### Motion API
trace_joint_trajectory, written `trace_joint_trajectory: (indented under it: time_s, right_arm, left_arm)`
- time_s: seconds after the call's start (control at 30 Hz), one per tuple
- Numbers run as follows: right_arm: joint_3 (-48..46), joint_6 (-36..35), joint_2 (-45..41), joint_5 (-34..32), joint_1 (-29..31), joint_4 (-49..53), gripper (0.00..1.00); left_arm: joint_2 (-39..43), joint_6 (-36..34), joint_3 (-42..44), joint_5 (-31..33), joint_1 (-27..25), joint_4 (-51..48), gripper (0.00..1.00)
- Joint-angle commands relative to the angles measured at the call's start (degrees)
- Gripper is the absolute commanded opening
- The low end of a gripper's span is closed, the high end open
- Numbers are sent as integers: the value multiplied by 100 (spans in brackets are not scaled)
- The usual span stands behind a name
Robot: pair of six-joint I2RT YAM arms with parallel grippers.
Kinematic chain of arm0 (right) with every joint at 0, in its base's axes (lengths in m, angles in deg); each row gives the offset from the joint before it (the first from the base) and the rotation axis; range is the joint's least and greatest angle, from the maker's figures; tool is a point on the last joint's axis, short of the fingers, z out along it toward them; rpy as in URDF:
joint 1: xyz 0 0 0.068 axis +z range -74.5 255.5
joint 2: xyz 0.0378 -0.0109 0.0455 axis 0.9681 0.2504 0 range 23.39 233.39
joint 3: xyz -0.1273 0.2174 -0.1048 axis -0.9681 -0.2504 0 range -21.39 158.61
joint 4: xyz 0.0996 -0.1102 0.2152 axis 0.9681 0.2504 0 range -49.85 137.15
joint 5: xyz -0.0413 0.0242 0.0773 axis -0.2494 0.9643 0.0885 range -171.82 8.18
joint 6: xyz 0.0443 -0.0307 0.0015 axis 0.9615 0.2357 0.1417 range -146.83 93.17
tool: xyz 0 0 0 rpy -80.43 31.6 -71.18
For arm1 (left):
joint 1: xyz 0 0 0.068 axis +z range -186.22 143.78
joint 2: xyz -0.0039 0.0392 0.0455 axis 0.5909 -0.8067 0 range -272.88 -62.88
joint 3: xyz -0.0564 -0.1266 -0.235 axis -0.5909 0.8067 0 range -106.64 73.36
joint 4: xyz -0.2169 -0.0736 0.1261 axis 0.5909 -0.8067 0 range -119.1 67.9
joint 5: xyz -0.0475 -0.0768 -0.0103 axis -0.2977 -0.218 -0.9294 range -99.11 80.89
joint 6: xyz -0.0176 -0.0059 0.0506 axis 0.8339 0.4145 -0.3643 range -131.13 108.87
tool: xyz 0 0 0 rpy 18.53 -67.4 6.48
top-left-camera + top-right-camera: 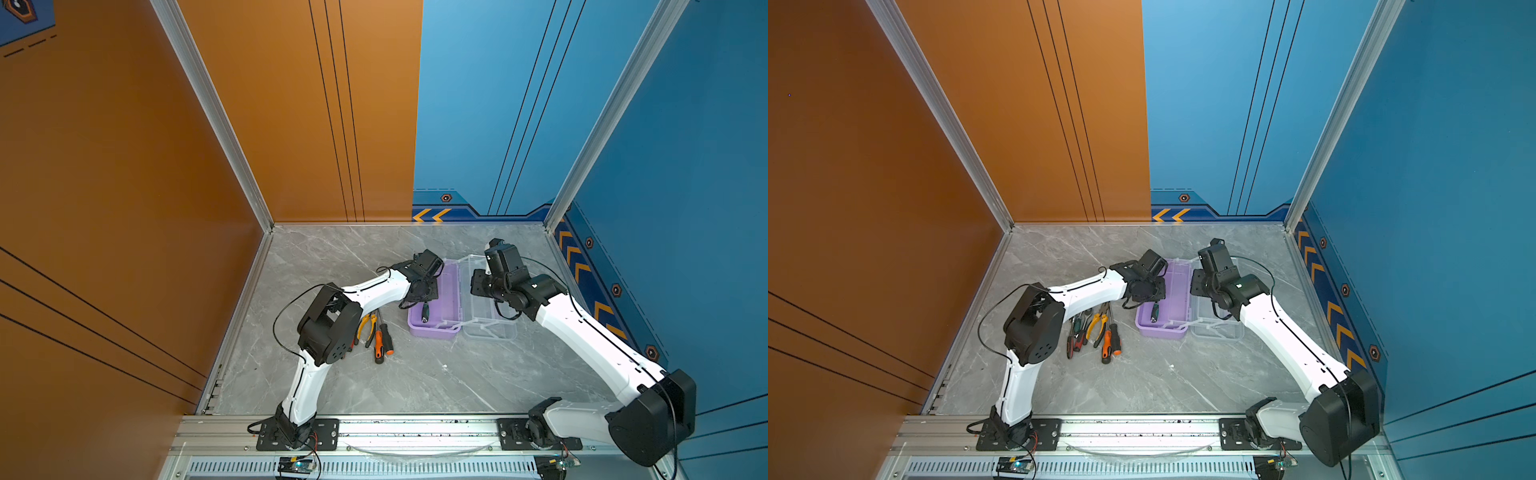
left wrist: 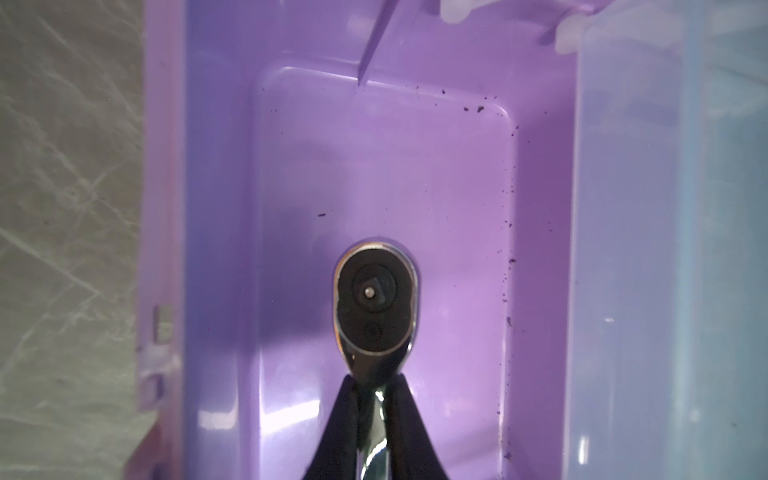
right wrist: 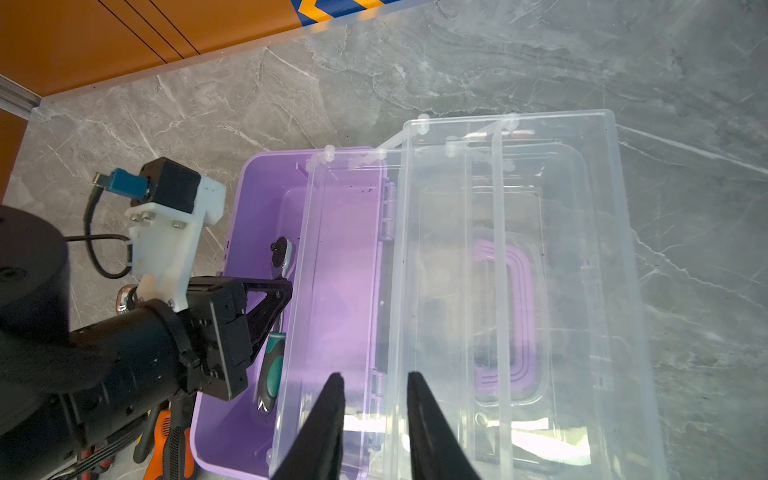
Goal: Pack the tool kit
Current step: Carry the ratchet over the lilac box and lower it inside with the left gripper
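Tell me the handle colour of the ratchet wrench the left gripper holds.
The ratchet wrench handle is teal-green with black; clearest in the right wrist view.

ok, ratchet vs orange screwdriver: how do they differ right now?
Place: the ratchet is inside the case; the orange screwdriver lies on the table, left of the case in both top views.
Grip: the left gripper is shut on the ratchet's neck; no gripper touches the screwdriver.
Look: the ratchet has a steel head and a green-black handle; the screwdriver's handle is orange and black.
Shared: both are long hand tools.
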Motion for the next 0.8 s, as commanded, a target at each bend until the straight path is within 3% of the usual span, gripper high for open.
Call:
trace_joint_trajectory:
  time_s: [0.0, 0.17, 0.33, 0.77]
  right_arm:
    - [-95, 0, 22, 95, -49, 23, 29]
    - [-92, 38, 45, 130, -46, -18, 29]
    - [-81, 47, 84, 147, -36, -21, 29]
    - [0, 84, 136, 152, 37, -21, 29]
  left_arm:
    - [-88, 187, -268, -80, 47, 9, 0]
    - [-253, 199, -312, -146, 144, -147, 0]
    - [-298, 183, -253, -210, 157, -147, 13]
    - [-288, 112, -282, -263, 181, -147, 25]
